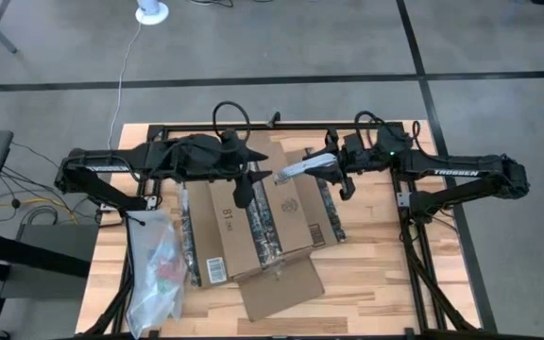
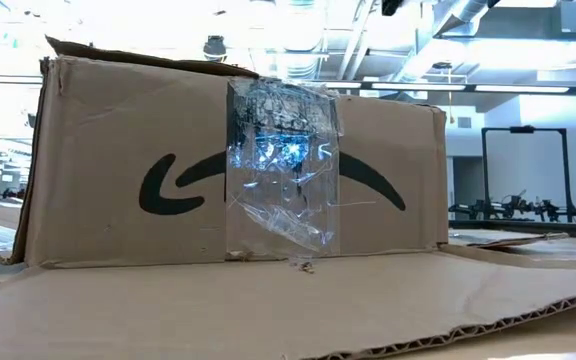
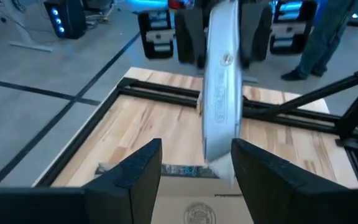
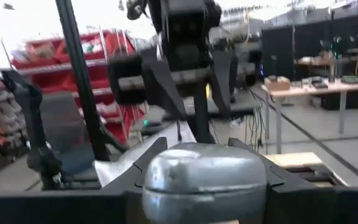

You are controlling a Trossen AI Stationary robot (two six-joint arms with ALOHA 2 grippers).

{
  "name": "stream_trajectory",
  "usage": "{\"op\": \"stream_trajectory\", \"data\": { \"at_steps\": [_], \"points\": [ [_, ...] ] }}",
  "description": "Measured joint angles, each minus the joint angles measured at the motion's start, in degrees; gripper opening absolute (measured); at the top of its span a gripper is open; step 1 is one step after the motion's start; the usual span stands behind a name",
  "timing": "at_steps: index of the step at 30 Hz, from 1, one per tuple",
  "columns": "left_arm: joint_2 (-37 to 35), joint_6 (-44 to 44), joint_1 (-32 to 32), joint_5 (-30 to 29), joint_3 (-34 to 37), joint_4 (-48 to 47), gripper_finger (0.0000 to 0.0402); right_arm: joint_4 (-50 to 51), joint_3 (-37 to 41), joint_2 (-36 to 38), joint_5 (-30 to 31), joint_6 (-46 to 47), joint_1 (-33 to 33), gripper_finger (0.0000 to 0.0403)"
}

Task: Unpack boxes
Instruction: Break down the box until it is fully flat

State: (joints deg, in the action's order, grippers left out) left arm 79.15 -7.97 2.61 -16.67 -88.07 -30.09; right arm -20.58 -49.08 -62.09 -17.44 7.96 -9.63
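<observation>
box: brown corrugated cardboard box, taped seam up
right gripper: clamped on silver utility knife
left gripper: fingers apart, empty
tip: keep blade shallow along the tape

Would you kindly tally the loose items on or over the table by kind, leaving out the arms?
Cardboard box: 1
Clear plastic bag: 1
Silver box cutter, in the right gripper: 1
Total: 3

The place is a robotics lab or workshop. The wooden worktop stands on a grey floor with dark lines. Behind it are red storage bins, tables with equipment, and exposed ceiling ducts.
</observation>
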Motion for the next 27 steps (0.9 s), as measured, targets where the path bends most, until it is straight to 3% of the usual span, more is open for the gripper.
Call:
{"op": "stream_trajectory", "data": {
  "at_steps": [7,15,24,27],
  "points": [
    [2.33,-1.09,-0.82,6.41,0.10,1.90,0.0206,2.85,-0.02,-3.06,0.05,-0.91,-0.83,0.0110],
    [6.11,0.23,-1.19,7.93,0.17,1.02,0.0238,0.62,0.03,-6.97,-0.04,-0.91,0.39,0.0110],
    [8.99,0.24,-2.26,7.92,0.28,1.38,0.0240,0.24,-2.50,-6.86,-0.30,-1.89,0.48,0.0110],
    [9.51,0.68,-2.63,7.74,0.27,3.16,0.0219,0.79,-2.58,-6.97,-0.26,-1.91,0.48,0.0110]
  ]
}}
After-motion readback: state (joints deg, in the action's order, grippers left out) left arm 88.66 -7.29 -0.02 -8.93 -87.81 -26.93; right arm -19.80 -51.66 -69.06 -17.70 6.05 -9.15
